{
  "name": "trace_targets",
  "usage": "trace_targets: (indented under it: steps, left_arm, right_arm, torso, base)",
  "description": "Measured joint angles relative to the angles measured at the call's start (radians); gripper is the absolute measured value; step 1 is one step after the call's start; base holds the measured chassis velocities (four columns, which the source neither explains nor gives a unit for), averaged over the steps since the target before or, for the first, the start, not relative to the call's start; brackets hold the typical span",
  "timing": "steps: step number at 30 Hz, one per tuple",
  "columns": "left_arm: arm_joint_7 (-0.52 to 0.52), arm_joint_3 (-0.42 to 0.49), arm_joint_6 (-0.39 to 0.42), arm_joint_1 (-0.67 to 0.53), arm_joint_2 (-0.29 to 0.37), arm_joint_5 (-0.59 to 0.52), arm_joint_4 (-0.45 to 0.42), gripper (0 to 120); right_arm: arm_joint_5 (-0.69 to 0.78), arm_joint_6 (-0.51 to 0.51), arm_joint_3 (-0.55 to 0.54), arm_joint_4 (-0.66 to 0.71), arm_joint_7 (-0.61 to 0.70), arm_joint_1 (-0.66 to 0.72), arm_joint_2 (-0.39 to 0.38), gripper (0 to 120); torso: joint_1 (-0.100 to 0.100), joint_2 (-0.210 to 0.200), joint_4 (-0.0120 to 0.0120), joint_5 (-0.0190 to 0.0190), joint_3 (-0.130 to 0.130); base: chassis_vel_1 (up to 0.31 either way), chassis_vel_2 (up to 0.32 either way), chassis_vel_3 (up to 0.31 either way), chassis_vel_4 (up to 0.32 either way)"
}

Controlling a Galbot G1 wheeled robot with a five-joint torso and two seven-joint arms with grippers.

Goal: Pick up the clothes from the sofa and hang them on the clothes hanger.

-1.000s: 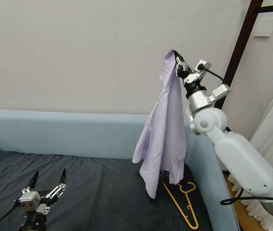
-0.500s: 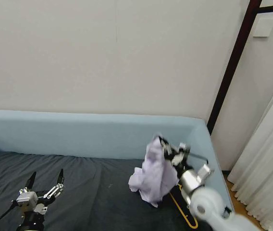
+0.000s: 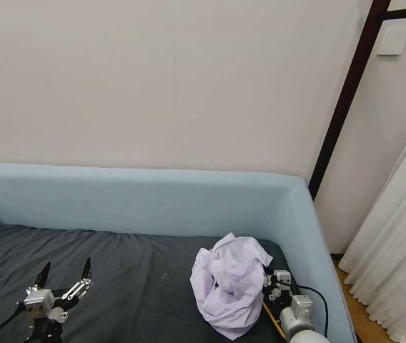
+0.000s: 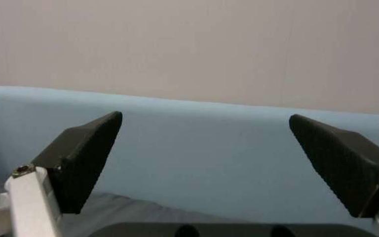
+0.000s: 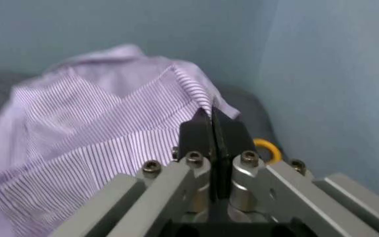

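Note:
A pale lilac striped shirt lies crumpled on the dark seat at the sofa's right end. Low beside the heap's right side, my right gripper is shut with its tips pinched on a fold of the shirt; in the right wrist view the gripper has its fingers pressed together at the fabric's edge. Part of a yellow hanger pokes out under the shirt, also seen as a yellow hanger sliver. My left gripper hovers open over the seat's left part, its fingers spread wide and holding nothing.
The light blue sofa back runs across behind the seat, and its right armrest stands close to my right gripper. A dark door frame and white curtain stand to the right. The dark seat cushion between the grippers is bare.
My right arm has dropped from high up, where the shirt hung full length, down to the seat; the shirt has collapsed into a heap. The left gripper has barely moved.

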Motion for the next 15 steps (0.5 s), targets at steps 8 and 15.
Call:
trace_targets:
  steps: [8,15]
  left_arm:
    - [-0.001,-0.009,0.0,-0.003,0.011,-0.009,0.007,100]
    - [-0.001,-0.01,0.0,-0.011,0.012,-0.009,0.018,100]
  right_arm:
    - [-0.068,-0.269,-0.005,0.161,0.263,-0.047,-0.017,32]
    - [-0.036,-0.294,0.038,0.338,0.223,-0.1,-0.072,58]
  torso:
    - [0.0,0.0,0.0003,0.0001,0.0]
    - [0.0,0.0,-0.0005,-0.0002,0.0]
  base:
    - [0.0,0.0,0.0,0.0]
    - [0.0,0.0,0.0,0.0]
